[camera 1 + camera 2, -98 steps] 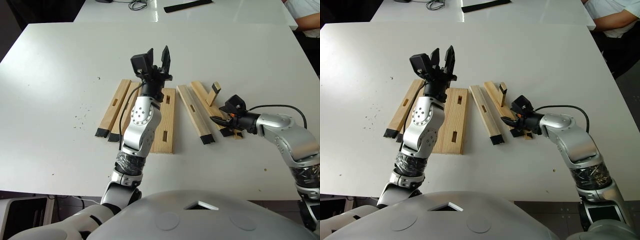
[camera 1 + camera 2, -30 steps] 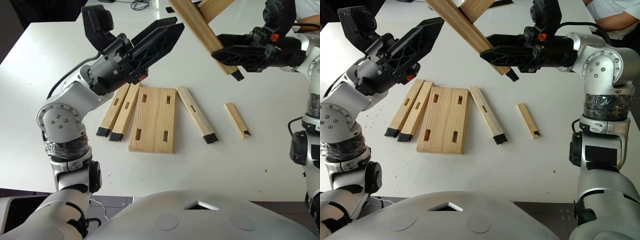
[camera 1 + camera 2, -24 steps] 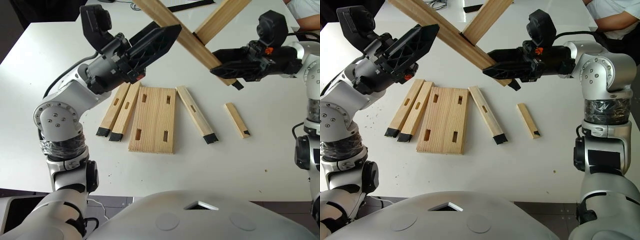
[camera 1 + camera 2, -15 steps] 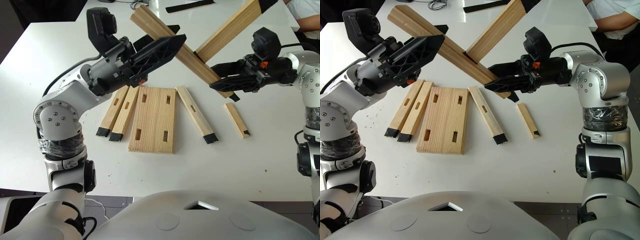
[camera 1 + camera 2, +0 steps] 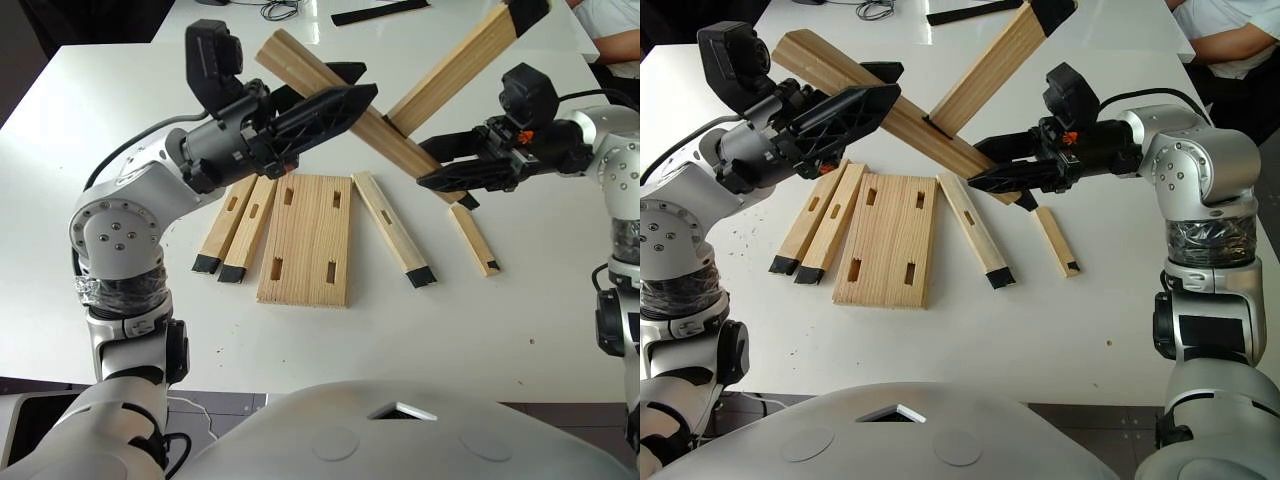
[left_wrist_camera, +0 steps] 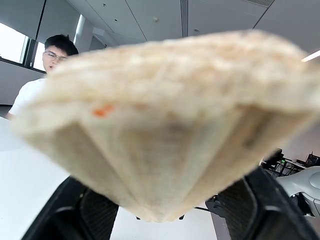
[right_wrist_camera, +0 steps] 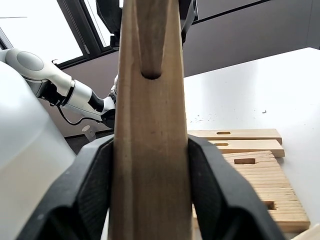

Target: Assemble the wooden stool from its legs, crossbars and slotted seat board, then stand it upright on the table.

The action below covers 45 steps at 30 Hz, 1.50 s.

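Note:
My right gripper (image 5: pixel 422 167) is shut on the lower end of a wooden leg (image 5: pixel 400 145) held slanted above the table. A crossbar (image 5: pixel 460 60) is stuck in the leg's slot and points up and to the right. The leg's upper end lies between the fingers of my left gripper (image 5: pixel 368 80), which stands open around it. In the right wrist view the leg (image 7: pixel 150 125) sits between black pads (image 7: pixel 95 190). On the table lie the slotted seat board (image 5: pixel 305 240), two legs (image 5: pixel 240 215) to its left, one leg (image 5: pixel 393 228) to its right and a short crossbar (image 5: pixel 472 240).
A black strip (image 5: pixel 375 12) lies on the table behind. A person's sleeve (image 5: pixel 610 15) shows at the back right corner. Small crumbs (image 5: pixel 160 240) dot the tabletop on the left. Bare tabletop stretches in front of the seat board.
The right gripper picked the leg with its crossbar up off the table, raised it, then lowered and tilted it. Its upper end slid between the left gripper's fingers.

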Motion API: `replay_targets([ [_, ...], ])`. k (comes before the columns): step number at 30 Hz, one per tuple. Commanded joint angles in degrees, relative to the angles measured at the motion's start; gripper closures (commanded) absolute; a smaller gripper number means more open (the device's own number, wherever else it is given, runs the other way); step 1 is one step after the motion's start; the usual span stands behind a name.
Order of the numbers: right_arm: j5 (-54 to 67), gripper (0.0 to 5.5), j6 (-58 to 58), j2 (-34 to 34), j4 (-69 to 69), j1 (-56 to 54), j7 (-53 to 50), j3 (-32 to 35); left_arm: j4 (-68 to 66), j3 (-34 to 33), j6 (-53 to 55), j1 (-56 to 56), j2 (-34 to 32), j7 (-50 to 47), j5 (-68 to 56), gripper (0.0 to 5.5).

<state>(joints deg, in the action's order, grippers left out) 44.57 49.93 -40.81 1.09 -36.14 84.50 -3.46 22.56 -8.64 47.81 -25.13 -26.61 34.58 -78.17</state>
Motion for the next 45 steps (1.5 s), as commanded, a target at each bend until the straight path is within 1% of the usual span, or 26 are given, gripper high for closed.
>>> replay_targets([
  [1, -0.8, 3.43, -0.2, -0.9, 0.3, 0.4, -0.2, -0.5, 1.5, 0.0, -0.4, 0.9, -0.5, 1.9, 0.8, 3.39],
  [8, 0.2, 3.43, 1.2, -1.1, -0.1, 0.2, -0.1, -0.3, 2.6, -0.1, -1.1, 2.0, -0.6, 3.4, 1.7, 3.4],
  [13, -3.0, 3.43, -3.6, 0.9, -1.4, 0.6, -3.1, -0.1, 1.5, 0.3, -2.8, 1.9, 0.2, 2.6, 5.1, 3.44],
  [14, -3.3, 3.06, -4.5, 1.1, -1.8, 0.7, -2.9, -0.1, 1.4, 0.2, -3.1, 2.0, 0.3, 2.5, 5.3, 3.45],
  [15, -3.5, 2.99, -5.3, 1.1, -2.3, 0.8, -2.8, -0.1, 1.2, 0.2, -3.4, 2.0, 0.4, 2.4, 5.7, 3.46],
  [19, -3.6, 2.18, -6.1, 1.4, -3.5, 1.4, -3.3, 0.6, 0.4, 0.0, -4.1, 1.9, 0.6, 2.5, 7.1, 3.46],
  [22, -4.6, 1.66, -8.0, 1.0, -3.5, 3.6, -4.5, 1.7, -0.2, -0.7, -4.7, 1.7, -0.7, 3.7, 8.6, 3.46],
  [24, -6.4, 1.49, -10.4, 0.5, -4.3, 5.2, -5.6, 2.2, -0.1, -1.8, -5.4, 2.3, -2.4, 5.1, 10.2, 3.46],
  [28, -8.6, 1.49, -14.2, 1.3, -5.6, 8.2, -9.6, 4.6, -1.6, -4.3, -7.5, 2.7, -7.1, 8.5, 15.4, 3.46],
  [31, -9.1, 1.49, -16.1, 5.4, -5.1, 10.9, -17.7, 7.5, -5.9, -7.6, -9.3, 1.0, -11.6, 10.7, 18.9, 3.46],
  [33, -8.1, 1.49, -16.1, 9.3, -2.8, 13.1, -25.0, 10.4, -7.4, -8.0, -8.8, 0.7, -13.3, 12.0, 19.6, 3.46],
  [37, -8.5, 1.49, -16.1, 19.6, 2.9, 14.1, -42.4, 12.6, -3.6, -8.1, -8.2, 9.4, -17.7, 16.6, 22.6, 3.46],
  [39, -9.0, 1.49, -16.4, 24.0, 5.5, 14.6, -50.8, 14.0, -3.7, -8.0, -8.6, 10.8, -20.1, 19.2, 24.3, 3.46],
  [42, -9.7, 1.49, -18.4, 30.9, 8.5, 14.9, -63.1, 16.6, -7.0, -7.8, -11.6, 9.0, -23.7, 23.7, 28.7, 3.46],
  [45, -11.1, 1.49, -20.7, 34.2, 10.3, 15.6, -69.9, 17.7, -10.6, -8.3, -14.7, 6.7, -27.0, 30.4, 30.9, 3.46],
])
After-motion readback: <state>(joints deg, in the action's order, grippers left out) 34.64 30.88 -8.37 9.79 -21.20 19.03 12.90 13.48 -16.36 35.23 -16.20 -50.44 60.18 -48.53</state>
